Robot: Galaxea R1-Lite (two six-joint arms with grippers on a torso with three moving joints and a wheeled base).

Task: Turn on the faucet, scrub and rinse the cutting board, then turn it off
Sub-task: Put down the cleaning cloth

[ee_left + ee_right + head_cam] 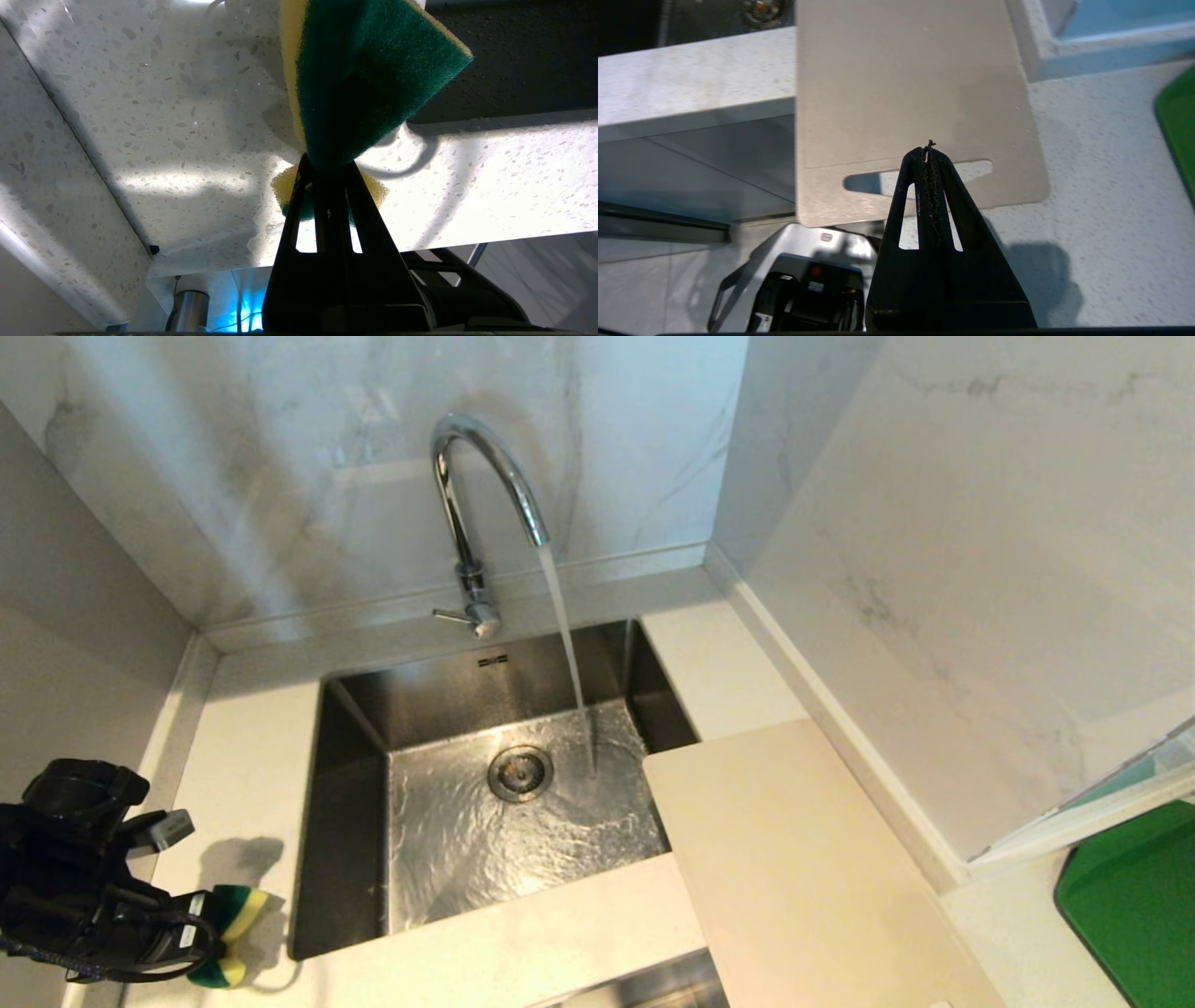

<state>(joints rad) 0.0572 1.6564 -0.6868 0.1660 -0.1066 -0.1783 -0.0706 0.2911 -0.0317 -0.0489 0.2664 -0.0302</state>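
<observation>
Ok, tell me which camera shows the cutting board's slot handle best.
The right wrist view: the cutting board lies nearly whole there, its slot handle open to view behind the shut, empty right gripper. The head view shows only the board's plain end over the sink corner. The left wrist view shows none.

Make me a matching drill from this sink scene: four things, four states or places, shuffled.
Things:
1. faucet
2. cutting board
3. sponge
4. right gripper

States:
A. shut, empty, above the slot handle
B. running water into the sink
C. pinched in the left gripper
D. lying on the counter, one corner over the sink

Pairs: 1-B, 2-D, 3-C, 4-A
</observation>
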